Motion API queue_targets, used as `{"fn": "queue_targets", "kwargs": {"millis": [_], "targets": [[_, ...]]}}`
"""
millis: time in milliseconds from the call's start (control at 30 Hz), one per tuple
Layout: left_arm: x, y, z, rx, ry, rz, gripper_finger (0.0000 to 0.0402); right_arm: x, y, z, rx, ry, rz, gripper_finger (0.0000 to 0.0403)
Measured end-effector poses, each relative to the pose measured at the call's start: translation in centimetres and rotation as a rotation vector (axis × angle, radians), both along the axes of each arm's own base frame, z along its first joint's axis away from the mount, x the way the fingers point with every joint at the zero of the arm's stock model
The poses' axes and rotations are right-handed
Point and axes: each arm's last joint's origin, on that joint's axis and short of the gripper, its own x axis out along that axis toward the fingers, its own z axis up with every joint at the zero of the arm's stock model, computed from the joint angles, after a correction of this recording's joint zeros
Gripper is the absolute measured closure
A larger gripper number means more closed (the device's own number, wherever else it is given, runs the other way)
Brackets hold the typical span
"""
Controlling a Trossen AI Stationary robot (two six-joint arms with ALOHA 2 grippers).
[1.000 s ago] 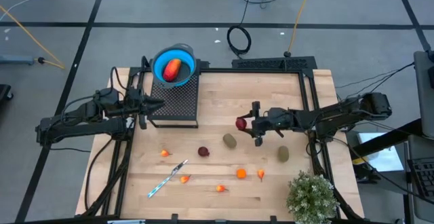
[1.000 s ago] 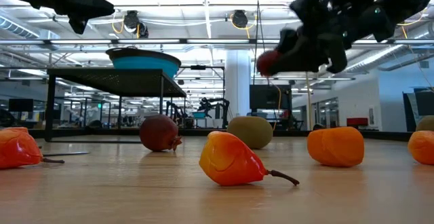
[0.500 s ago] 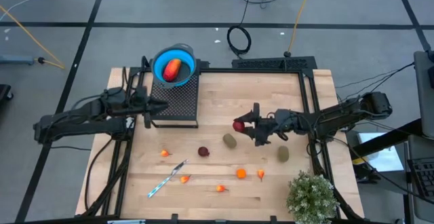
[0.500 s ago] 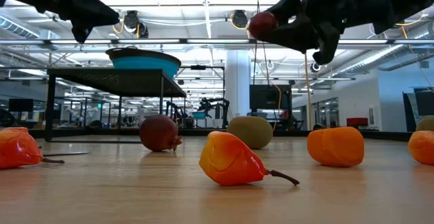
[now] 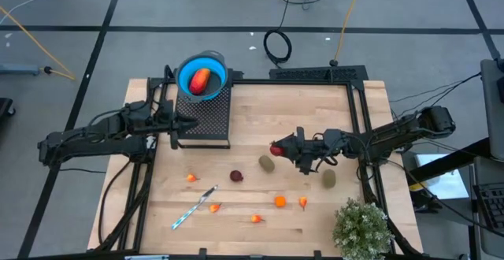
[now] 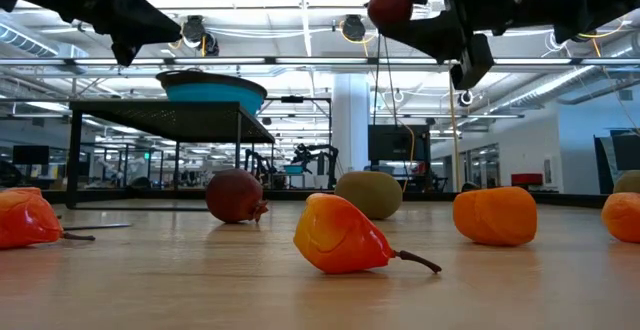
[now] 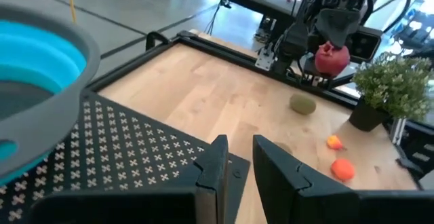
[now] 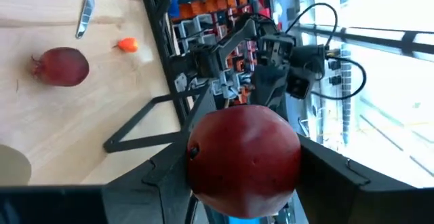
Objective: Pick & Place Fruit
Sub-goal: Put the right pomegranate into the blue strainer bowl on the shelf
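My right gripper (image 5: 280, 149) is shut on a dark red round fruit (image 8: 243, 159), high above the middle of the table; the low view shows that fruit (image 6: 389, 5) well over the other pieces. My left gripper (image 5: 185, 121) hovers shut over the black mesh stand (image 5: 202, 117), holding nothing. A blue bowl (image 5: 203, 75) on the stand's far end holds a red-orange piece (image 5: 200, 79). On the wood lie another dark red fruit (image 5: 236, 176), two olive ovals (image 5: 267, 163) (image 5: 328, 178) and several small orange bits (image 5: 279, 201). My right gripper pinches the dark red round fruit between its two fingers (image 8: 169, 170), one on each side of its round body (image 8: 203, 156). The fingers come level from the table's right. The fruit is lifted clear of the table.
A thin silver-blue stick (image 5: 194, 207) lies near the front left among orange bits (image 5: 214, 207). A bushy green plant (image 5: 361, 227) stands at the near right corner. A black frame (image 5: 356, 110) borders the tabletop.
My right gripper has risen with the dark red fruit, shifted slightly toward the table's left and turned about its wrist, staying shut on the fruit. My left gripper has crept a little toward the right over the mesh stand.
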Motion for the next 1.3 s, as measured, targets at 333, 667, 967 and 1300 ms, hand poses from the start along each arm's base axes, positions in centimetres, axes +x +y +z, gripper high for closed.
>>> {"fn": "queue_targets", "kwargs": {"millis": [333,667,967,1300], "targets": [[0.0,0.0,0.0,0.173,0.033,-0.041,0.0334,0.0,0.0,0.0,0.060,0.003,-0.002,0.0195],[0.1,0.0,0.2,0.222,0.018,-0.050,0.0334,0.0,0.0,0.0,0.298,0.001,-0.011,0.0195],[0.1,0.0,0.2,0.214,0.016,-0.049,0.0334,0.0,0.1,-0.1,0.596,0.054,0.096,0.0195],[0.1,-0.1,0.3,0.181,0.005,-0.073,0.0334,-0.3,-1.6,0.3,0.986,0.266,0.489,0.0195]]}}
